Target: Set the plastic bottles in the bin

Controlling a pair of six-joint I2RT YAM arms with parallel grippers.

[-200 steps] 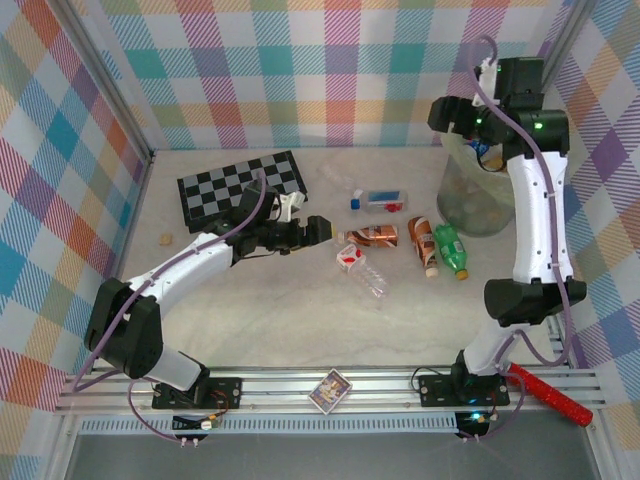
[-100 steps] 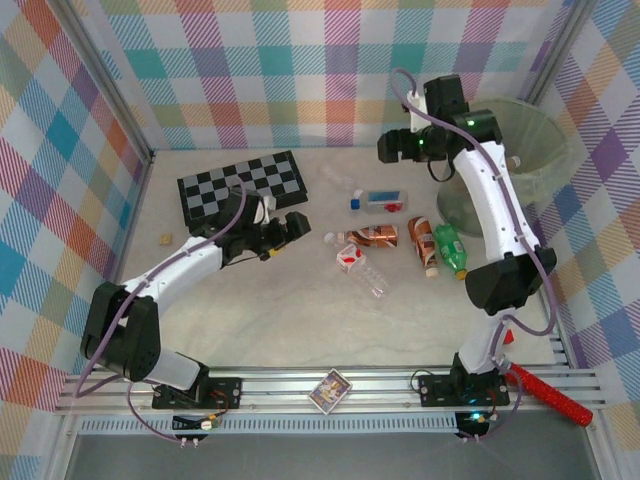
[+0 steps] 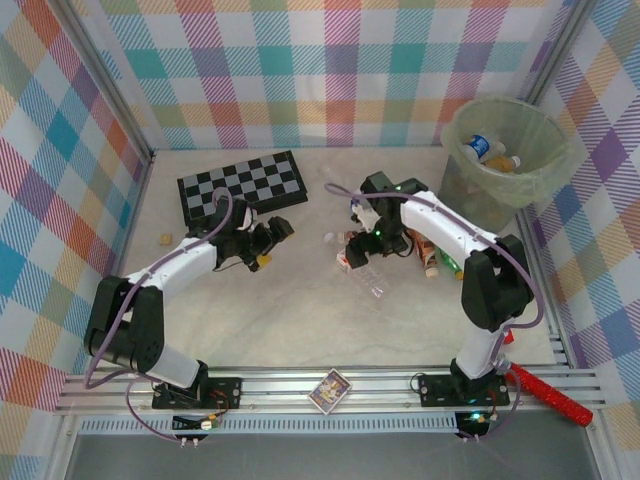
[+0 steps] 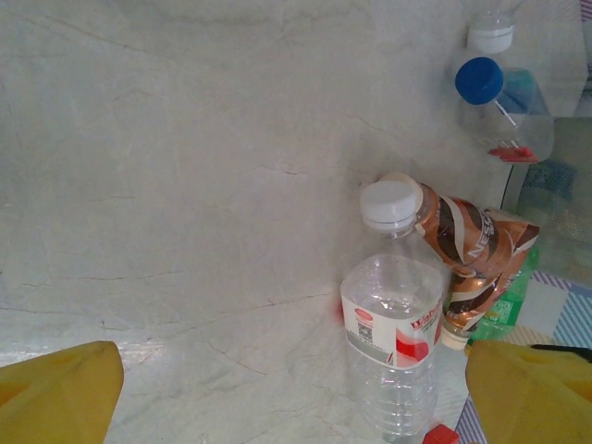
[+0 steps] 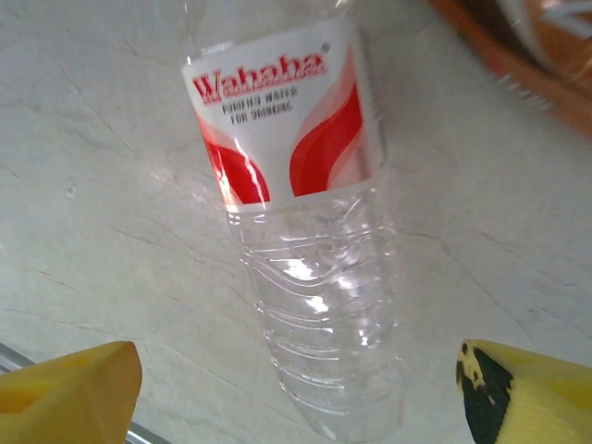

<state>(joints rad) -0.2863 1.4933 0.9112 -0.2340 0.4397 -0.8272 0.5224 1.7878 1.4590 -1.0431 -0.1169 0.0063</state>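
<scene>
Marbled tabletop [image 3: 300, 330] holds the clear red-labelled bottle [image 5: 305, 259] lying at centre frame, bin [image 3: 490, 200] at upper right. Step in hand: pick approach; the right gripper [image 5: 296, 393] hangs over that bottle, fingers spread wide and empty, the left gripper [image 3: 272, 240], beside the chessboard, also open and empty. Next move, by judgement: descend and close across the thin, ribbed, crushable body.

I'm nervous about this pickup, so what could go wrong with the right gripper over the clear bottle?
The clear bottle lies right beside the brown bottle, so the open right gripper might catch or shove both. Its thin, smooth wall could buckle and slip free. The left gripper, also open, faces the same cluster, so the arms could collide.
</scene>
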